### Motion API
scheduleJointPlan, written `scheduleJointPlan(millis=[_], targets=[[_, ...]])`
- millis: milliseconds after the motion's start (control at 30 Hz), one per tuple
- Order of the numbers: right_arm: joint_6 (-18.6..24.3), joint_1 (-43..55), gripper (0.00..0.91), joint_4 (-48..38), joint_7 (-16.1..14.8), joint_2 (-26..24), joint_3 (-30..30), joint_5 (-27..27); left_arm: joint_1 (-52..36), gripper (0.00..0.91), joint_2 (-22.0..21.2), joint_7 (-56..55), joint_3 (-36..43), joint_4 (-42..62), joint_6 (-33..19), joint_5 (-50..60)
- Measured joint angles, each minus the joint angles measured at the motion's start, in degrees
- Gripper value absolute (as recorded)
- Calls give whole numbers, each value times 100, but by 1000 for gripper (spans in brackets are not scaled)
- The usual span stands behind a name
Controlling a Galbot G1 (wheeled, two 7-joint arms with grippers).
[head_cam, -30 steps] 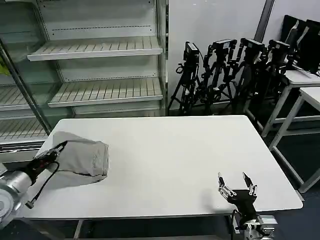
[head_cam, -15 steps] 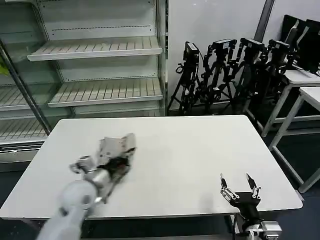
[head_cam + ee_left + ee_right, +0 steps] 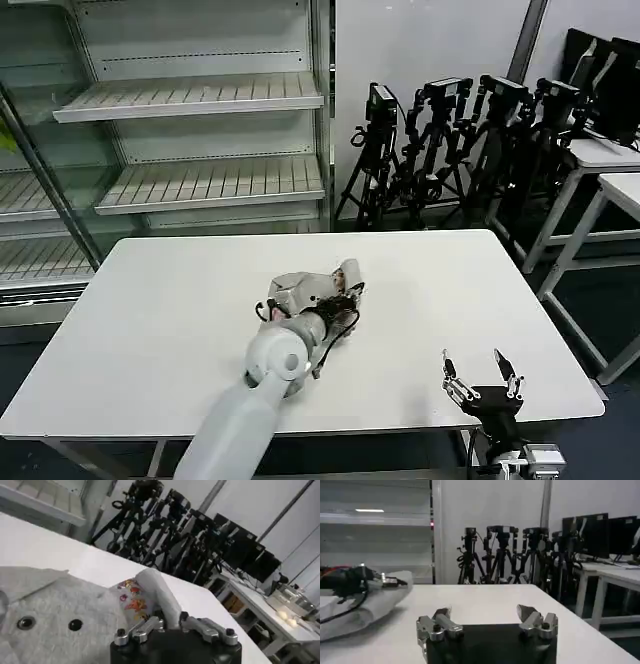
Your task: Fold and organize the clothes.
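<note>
Within left claw (image 3: 345, 290): bunched T-shirt (image 3: 300, 290)

The white table (image 3: 150, 300) lies bare around the bunched T-shirt (image 3: 300, 290) and the left gripper (image 3: 340, 300) at its middle. The right gripper (image 3: 478, 375), jaws apart, hovers near its front right edge.

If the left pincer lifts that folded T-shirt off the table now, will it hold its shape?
Probably not. The T-shirt is soft cloth, bunched around the left pincer, so loose layers would likely droop and unfold. It looks light, so it should slide easily on the smooth table. The right pincer waits open at the near edge.
</note>
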Motion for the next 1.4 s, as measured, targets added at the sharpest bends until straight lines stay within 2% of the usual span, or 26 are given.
scheduleJointPlan(millis=[233, 467, 667, 933, 1133, 1400], targets=[[12, 105, 907, -45, 26, -67, 35, -31, -34, 907, -121, 211, 132, 15, -413, 619], [128, 146, 907, -31, 50, -120, 8, -205, 341, 907, 99, 560, 119, -531, -1029, 1573], [255, 198, 907, -37, 79, -97, -35, -368, 1144, 907, 400, 717, -257, -1251, -1621, 2645], [424, 342, 907, -113, 105, -54, -195, -528, 2668, 907, 486, 802, -1087, -2182, -2359, 3880], [515, 358, 907, -139, 109, -34, -343, -625, 3567, 907, 441, 889, -1483, -2759, -2602, 4407], [573, 408, 907, -151, 146, -11, -498, -737, 4285, 907, 340, 993, -1732, -3245, -2767, 4799]])
